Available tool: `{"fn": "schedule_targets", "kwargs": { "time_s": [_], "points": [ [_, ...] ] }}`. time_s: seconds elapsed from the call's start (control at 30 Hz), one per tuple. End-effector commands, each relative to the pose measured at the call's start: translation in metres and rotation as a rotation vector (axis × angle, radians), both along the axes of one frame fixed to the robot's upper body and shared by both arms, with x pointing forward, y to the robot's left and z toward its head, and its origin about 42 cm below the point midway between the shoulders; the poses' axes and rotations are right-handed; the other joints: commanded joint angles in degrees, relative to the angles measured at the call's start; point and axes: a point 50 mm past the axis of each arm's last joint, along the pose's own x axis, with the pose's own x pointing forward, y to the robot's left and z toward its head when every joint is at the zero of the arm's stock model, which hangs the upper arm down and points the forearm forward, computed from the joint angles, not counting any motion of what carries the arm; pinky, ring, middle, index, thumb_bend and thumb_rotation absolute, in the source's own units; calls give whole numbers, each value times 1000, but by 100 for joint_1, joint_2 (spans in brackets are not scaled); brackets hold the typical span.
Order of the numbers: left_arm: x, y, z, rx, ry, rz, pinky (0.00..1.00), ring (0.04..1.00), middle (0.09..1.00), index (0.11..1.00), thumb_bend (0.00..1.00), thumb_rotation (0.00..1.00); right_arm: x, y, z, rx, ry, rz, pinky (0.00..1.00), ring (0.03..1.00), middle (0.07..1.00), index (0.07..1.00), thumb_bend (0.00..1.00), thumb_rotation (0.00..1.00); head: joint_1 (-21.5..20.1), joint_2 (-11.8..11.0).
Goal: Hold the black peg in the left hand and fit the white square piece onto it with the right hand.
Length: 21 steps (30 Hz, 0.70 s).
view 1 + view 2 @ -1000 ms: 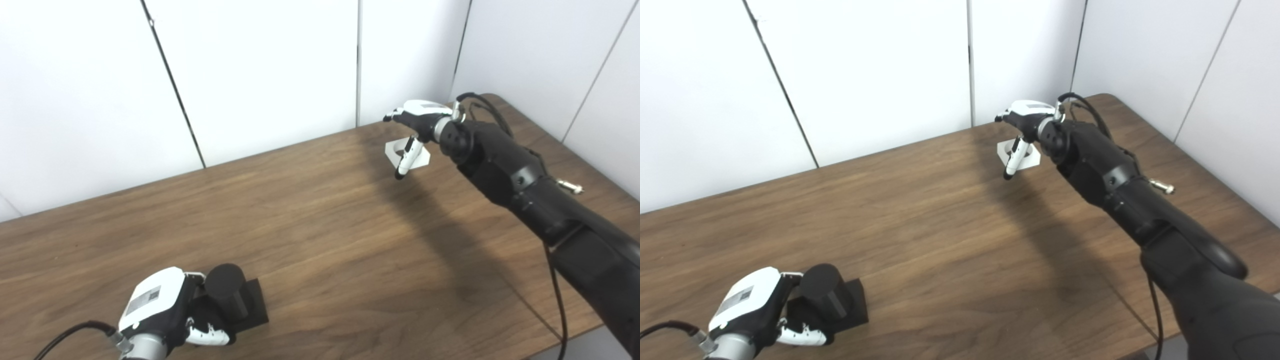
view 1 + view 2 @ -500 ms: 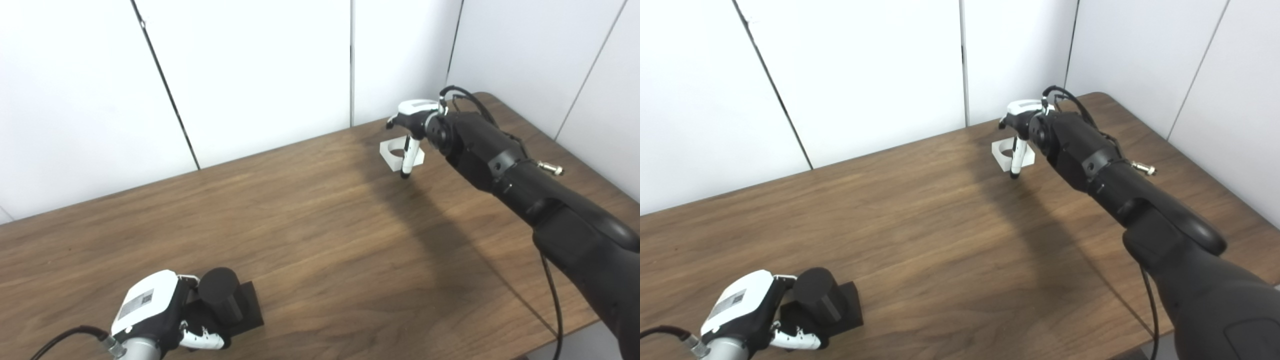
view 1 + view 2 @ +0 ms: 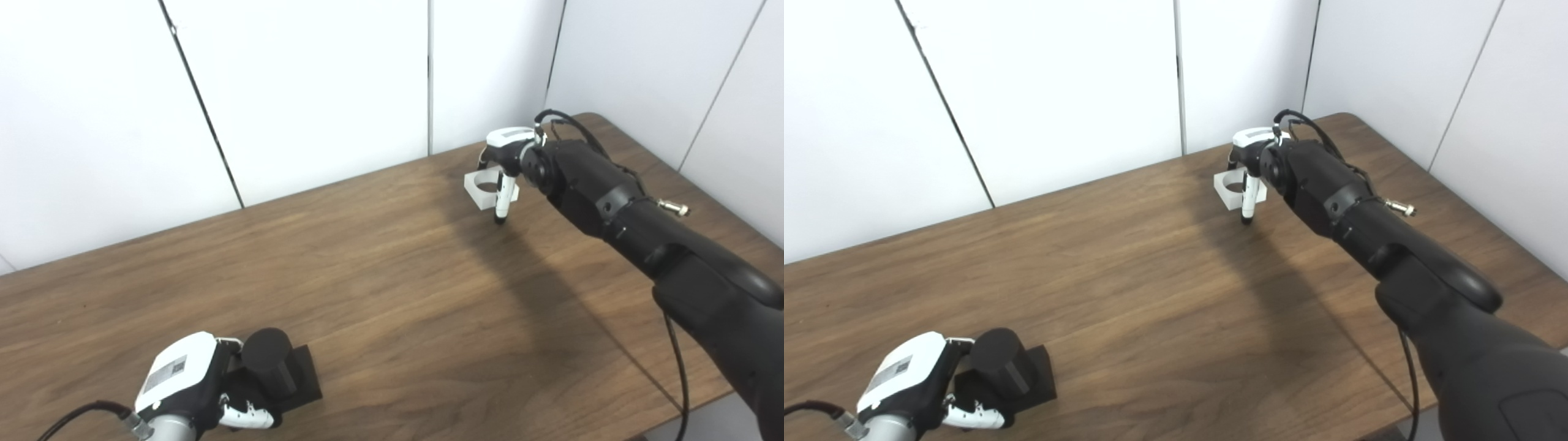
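We see the right arm stretched across the bench [image 3: 392, 269] to its far edge, its right hand [image 3: 509, 147] poised over the white square piece [image 3: 484, 187], one finger [image 3: 501, 199] pointing down just beside it; whether this hand grips the piece we cannot tell. The piece's round hole faces upward. Near the front edge, the left hand [image 3: 190, 386] clasps the black peg [image 3: 267, 361], which stands on its square base, its long axis tilted slightly leftward; the wrist is cut off.
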Motion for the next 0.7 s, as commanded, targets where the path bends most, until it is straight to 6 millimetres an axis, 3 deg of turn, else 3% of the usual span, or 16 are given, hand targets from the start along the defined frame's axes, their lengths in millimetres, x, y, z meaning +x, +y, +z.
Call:
{"fn": "schedule_targets", "kwargs": {
  "time_s": [0.0,0.1,0.4,0.43,0.47,0.53,0.67],
  "points": [
    [-4,11,-12,56,70,23,806,885,841,491,523,55,4,-5,22,-32,-62,11,1000,984,918,752,898,171,-6,7],
    [-4,10,-12,61,70,20,805,887,844,492,523,55,3,-6,19,-32,-75,21,1000,969,901,730,890,165,17,16],
    [-5,9,-11,60,64,10,813,878,826,489,523,53,2,-10,11,-64,-119,74,859,895,810,595,891,103,56,54],
    [-5,9,-11,59,63,9,814,877,823,489,523,53,2,-11,9,-64,-126,83,849,887,797,544,712,119,62,55],
    [-6,8,-10,58,63,9,819,879,824,489,523,53,1,-11,8,-69,-136,94,838,871,779,511,602,128,77,61],
    [-6,7,-10,58,64,7,824,880,824,490,524,54,0,-12,6,-80,-156,113,801,838,747,492,545,131,85,73],
    [-7,5,-9,52,62,3,837,888,830,487,523,53,-1,-12,1,-99,-187,134,773,800,716,484,526,131,106,68]
  ]
}}
